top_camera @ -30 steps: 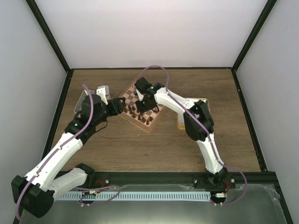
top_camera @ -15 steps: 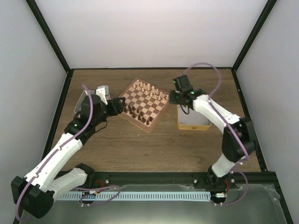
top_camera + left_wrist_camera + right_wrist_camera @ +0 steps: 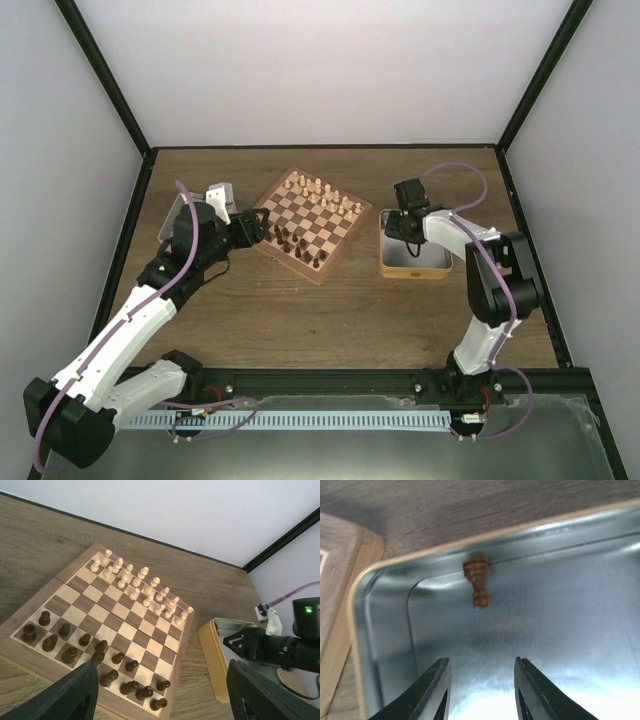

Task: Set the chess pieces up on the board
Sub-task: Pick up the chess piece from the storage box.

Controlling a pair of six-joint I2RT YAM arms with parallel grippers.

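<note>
Right claw (image 3: 480,667) – part open, fingers (image 3: 437,690) apart w/ nothing btwn them, nothing held; close over the tin (image 3: 367,630), at its far-left corner. Just beyond the fingertips, one dark piece (image 3: 476,584) on the tin floor, hard by the far wall, clear of both fingers – too blurred to tell if upright or lying. Tin on the table (image 3: 330,320), just right of the board (image 3: 312,214), narrow strip of bare wood btwn them.

Left claw (image 3: 162,672) – wide open, empty, in the air by the board's left corner, aimed across it toward the tin. On the board: dark pieces (image 3: 100,656) standing in two rows along the near-left edge, one per square; pale pieces (image 3: 142,582) in two rows along the far-right edge; middle ranks btwn the two sets bare checkers
</note>
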